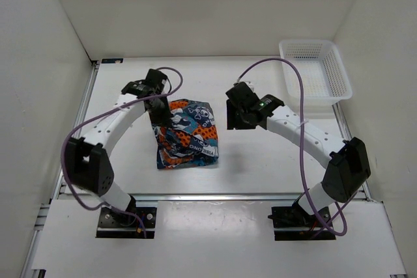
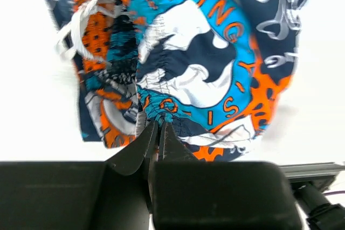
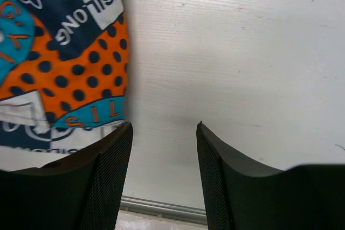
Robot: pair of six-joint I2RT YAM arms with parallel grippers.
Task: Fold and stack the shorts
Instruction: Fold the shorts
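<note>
The shorts [image 1: 187, 135], in an orange, teal, navy and white patchwork print, lie bunched in a partly folded heap at the table's middle. My left gripper [image 1: 158, 116] is shut on the gathered waistband at the heap's left edge; in the left wrist view the closed fingertips [image 2: 157, 125] pinch the elastic fabric [image 2: 188, 74], lifted above the table. My right gripper [image 1: 233, 120] hangs just right of the shorts, open and empty; in the right wrist view its spot between the fingertips [image 3: 164, 125] lies over bare table, with the shorts [image 3: 59, 57] to its left.
A white plastic mesh basket [image 1: 315, 73] stands at the back right corner. White walls enclose the table on three sides. A metal rail [image 1: 208, 194] runs along the front edge.
</note>
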